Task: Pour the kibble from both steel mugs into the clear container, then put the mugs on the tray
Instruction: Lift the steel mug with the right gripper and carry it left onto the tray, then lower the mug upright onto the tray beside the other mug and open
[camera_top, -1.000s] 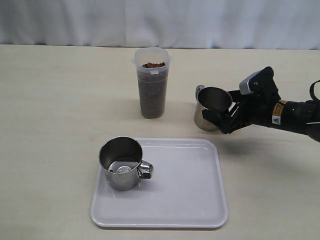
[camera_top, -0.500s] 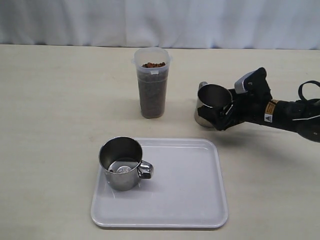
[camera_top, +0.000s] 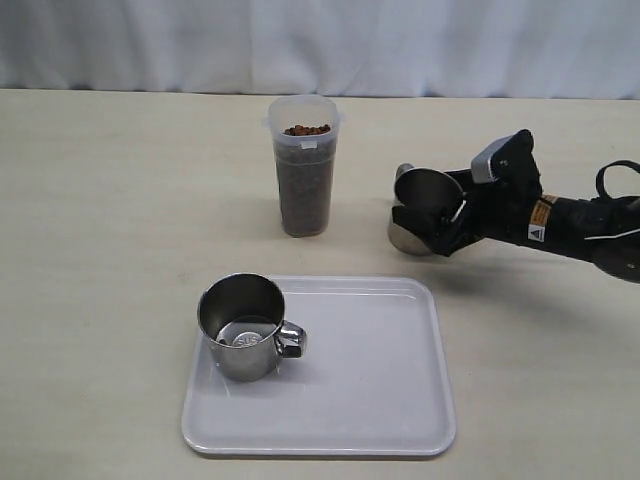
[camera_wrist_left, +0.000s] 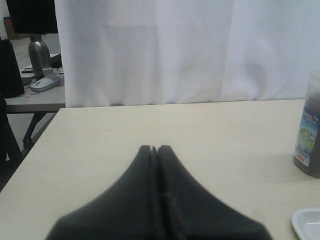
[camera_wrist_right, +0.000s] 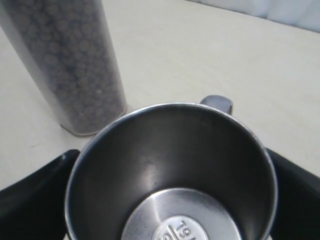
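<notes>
Steel shows bare in one mug (camera_top: 243, 327) on the tray (camera_top: 370, 385) and the other mug (camera_wrist_right: 170, 170) between the right gripper's (camera_top: 430, 226) wide jaws, grip unclear; kibble (camera_top: 305, 195) fills the clear container (camera_top: 304, 108); left gripper (camera_wrist_left: 154, 149) closed.

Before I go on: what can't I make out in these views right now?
- Whether the right gripper clamps the steel mug: right wrist view, the mug's rim hides the pads.
- Label on the clear container: left wrist view, cut by the edge, blurred.
- The left gripper: outside the exterior view.
</notes>
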